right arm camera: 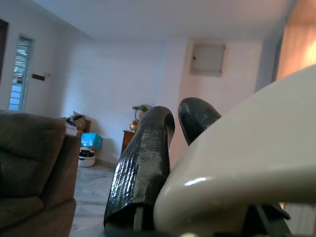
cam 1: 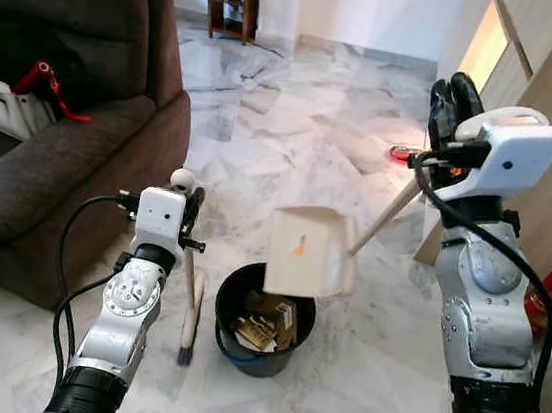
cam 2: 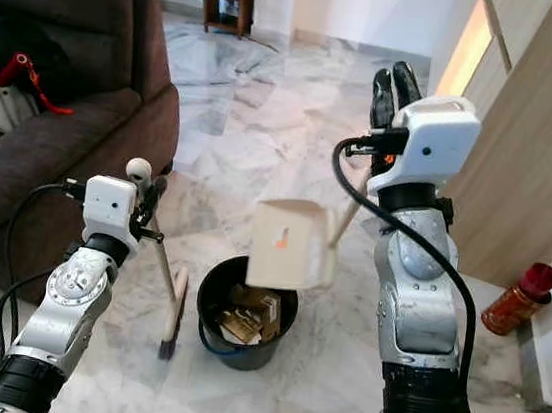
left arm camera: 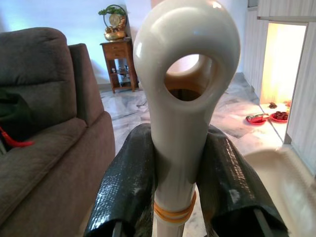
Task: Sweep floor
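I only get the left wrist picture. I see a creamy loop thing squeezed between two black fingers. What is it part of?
Observer: It is the top of a broom handle. The left gripper holds it upright, with the bristles down on the marble floor.
Operator: What is the other arm doing?
Observer: The right gripper is raised high, holding a long handle with a cream dustpan at its lower end.
Operator: Where is the dustpan?
Observer: Tipped over a black bucket on the floor, just right of the broom.
Operator: Is anything in the bucket?
Observer: Yes, some brownish scraps lie inside it.
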Tool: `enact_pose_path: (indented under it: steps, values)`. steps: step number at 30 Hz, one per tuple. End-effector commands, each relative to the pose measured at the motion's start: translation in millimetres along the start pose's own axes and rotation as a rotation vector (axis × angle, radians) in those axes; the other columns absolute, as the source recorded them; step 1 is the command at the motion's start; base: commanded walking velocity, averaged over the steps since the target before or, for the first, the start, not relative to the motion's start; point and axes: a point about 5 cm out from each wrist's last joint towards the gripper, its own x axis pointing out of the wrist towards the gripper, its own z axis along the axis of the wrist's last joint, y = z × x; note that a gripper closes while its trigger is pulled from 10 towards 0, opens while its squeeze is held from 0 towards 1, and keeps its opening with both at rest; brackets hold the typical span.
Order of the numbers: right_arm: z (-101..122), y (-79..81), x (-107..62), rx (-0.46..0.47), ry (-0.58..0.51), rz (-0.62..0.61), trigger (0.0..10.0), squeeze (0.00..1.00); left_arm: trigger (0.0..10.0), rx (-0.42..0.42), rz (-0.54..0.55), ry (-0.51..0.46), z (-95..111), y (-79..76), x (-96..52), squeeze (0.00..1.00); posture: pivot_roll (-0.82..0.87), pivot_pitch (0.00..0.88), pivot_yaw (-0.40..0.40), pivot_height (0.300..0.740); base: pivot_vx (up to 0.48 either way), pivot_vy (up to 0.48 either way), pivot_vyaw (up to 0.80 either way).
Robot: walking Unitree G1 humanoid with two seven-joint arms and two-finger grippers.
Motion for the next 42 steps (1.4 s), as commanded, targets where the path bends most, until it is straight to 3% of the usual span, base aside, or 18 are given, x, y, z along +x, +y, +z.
enact_pose_path:
  steps: [1, 7, 8, 15, 19, 42]
  values:
    - [28, 5.1, 2.2, -0.041, -0.145, 0.033, 10.0, 0.00, 10.0, 0.013, 0.001, -0.064, 13, 2.1, 3.4, 0.00, -0.09, 0.000, 0.010, 0.740, 0.000, 0.000, 0.00]
    - [34, 12.3, -0.7, -0.060, -0.176, 0.038, 10.0, 0.00, 10.0, 0.011, 0.000, -0.065, 13, 1.7, 3.8, 0.00, -0.10, 0.000, 0.009, 0.740, 0.000, 0.000, 0.00]
    - [37, 20.6, -3.1, -0.054, -0.187, 0.055, 10.0, 0.00, 10.0, 0.009, 0.001, -0.066, 13, 1.7, 3.9, 0.00, -0.10, 0.000, 0.008, 0.740, 0.000, 0.000, 0.00]
    - [39, 33.5, -8.2, -0.048, -0.192, 0.096, 10.0, 0.00, 10.0, 0.008, 0.000, -0.069, 14, 1.3, 3.6, 0.00, -0.10, 0.000, 0.007, 0.740, 0.000, 0.000, 0.00]
    - [43, 52.2, -20.1, -0.032, -0.184, 0.198, 10.0, 0.00, 10.0, 0.007, -0.003, -0.071, 14, 1.3, 4.1, 0.00, -0.10, 0.000, 0.008, 0.740, 0.000, 0.000, 0.00]
    - [43, 71.2, -31.0, -0.202, -0.191, 0.298, 10.0, 0.00, 10.0, 0.003, -0.012, -0.086, 16, -1.9, 5.1, 0.00, -0.11, 0.000, 0.005, 0.740, 0.000, 0.000, 0.00]
